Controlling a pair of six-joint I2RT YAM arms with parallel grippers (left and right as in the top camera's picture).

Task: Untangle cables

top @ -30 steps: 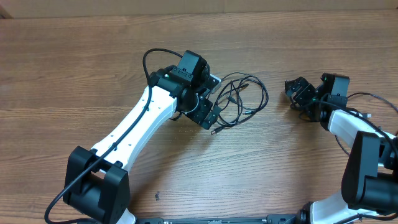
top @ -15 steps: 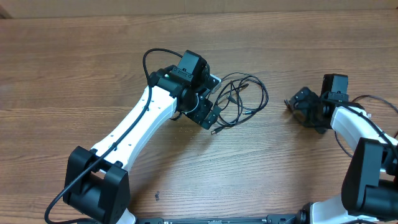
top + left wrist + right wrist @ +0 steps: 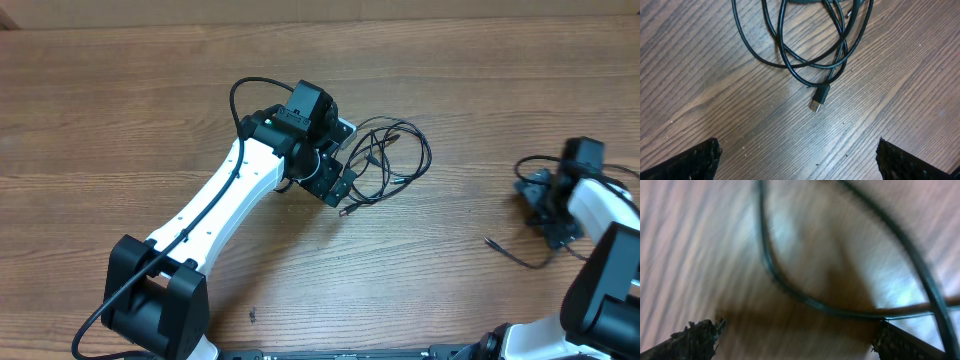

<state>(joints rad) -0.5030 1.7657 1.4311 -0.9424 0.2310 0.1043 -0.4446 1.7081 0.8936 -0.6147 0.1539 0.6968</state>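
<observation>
The cables (image 3: 393,152) lie as a loose black tangle of loops on the wooden table (image 3: 120,110), right of centre. My left gripper (image 3: 340,185) hovers at the tangle's left edge, open. In the left wrist view the cables (image 3: 790,60) loop above a small plug end (image 3: 816,102), and my left gripper (image 3: 799,161) has only bare wood between its fingertips (image 3: 687,162). My right gripper (image 3: 545,207) is far right, open. A separate thin cable strand (image 3: 512,257) lies beside it. The blurred right wrist view shows a cable (image 3: 771,267) curving just ahead of my right gripper (image 3: 797,341), close to one fingertip (image 3: 897,344).
The left arm's white link (image 3: 215,205) stretches from the front left base toward the tangle. The right arm's white link (image 3: 605,210) and its thicker black wires sit at the table's right edge. Bare wood lies between the tangle and the right gripper.
My right gripper has swung right and toward the front, away from the tangle, and a thin strand now shows beside it. The left arm and tangle have not moved.
</observation>
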